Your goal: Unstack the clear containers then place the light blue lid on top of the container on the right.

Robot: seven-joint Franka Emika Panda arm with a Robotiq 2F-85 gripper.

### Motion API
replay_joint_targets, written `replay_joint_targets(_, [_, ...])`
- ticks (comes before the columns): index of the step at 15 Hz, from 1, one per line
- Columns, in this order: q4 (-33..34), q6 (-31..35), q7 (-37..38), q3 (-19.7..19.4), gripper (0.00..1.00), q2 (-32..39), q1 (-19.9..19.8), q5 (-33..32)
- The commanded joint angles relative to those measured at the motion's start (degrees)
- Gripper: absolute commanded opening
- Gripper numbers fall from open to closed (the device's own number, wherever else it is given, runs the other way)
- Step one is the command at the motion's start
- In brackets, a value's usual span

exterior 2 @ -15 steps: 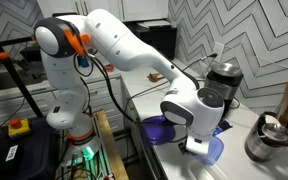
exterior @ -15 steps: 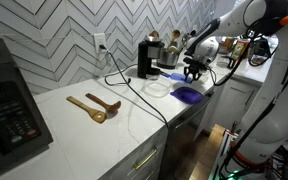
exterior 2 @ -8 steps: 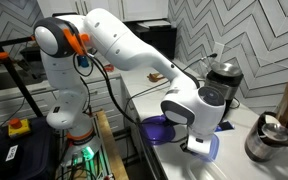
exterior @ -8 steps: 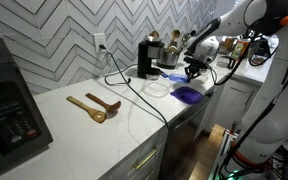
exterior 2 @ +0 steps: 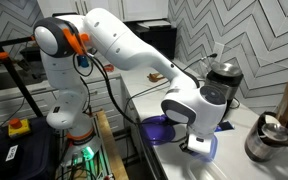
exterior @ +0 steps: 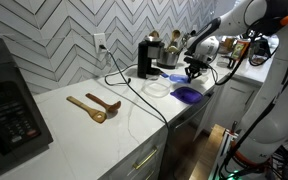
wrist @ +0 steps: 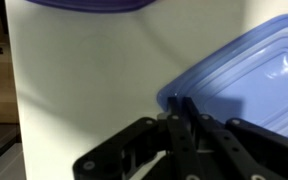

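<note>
In the wrist view my gripper (wrist: 180,102) is shut on the near left edge of the light blue lid (wrist: 249,75), with both fingers pinched together over its rim. The lid lies on the white counter. In both exterior views the gripper (exterior: 192,73) (exterior 2: 195,144) points down at the counter's end, and the pale lid (exterior 2: 213,149) shows just beside the fingers. The clear containers (exterior: 156,88) stand apart, faint and transparent, on the counter, a little away from the gripper toward the coffee machine.
A larger, darker blue-purple lid (exterior: 187,95) (exterior 2: 159,130) (wrist: 84,4) lies close beside the gripper. A black coffee machine (exterior: 147,58) and its cable stand behind. Wooden spoons (exterior: 92,106) lie mid-counter, and a metal container (exterior 2: 269,140) is nearby. The counter edge (exterior 2: 174,150) is close.
The jaws have closed onto the edge of the light blue lid. The arm itself has barely moved.
</note>
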Motion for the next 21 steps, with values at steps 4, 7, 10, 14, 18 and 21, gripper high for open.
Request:
replay_joint_targets(4, [-0.5,-4.6,2.4,-0.4,0.02,-5.6,1.1,-6.6])
replay_joint_targets(7, [-0.4,-6.9,1.6,0.0,0.02,-8.8,0.8,-7.7])
replay_joint_targets(10, [0.0,-10.6,-0.1,0.1,0.02,-12.1,0.2,-7.7])
replay_joint_targets(14, [2.1,-18.0,-4.1,-0.1,0.02,-15.9,-0.8,-9.6])
replay_joint_targets(18, [6.8,-27.0,-10.6,-1.2,0.02,-16.7,-2.7,-12.7])
replay_joint_targets(21, [7.2,-25.0,-10.1,-1.2,0.08,-16.5,-3.2,-11.3])
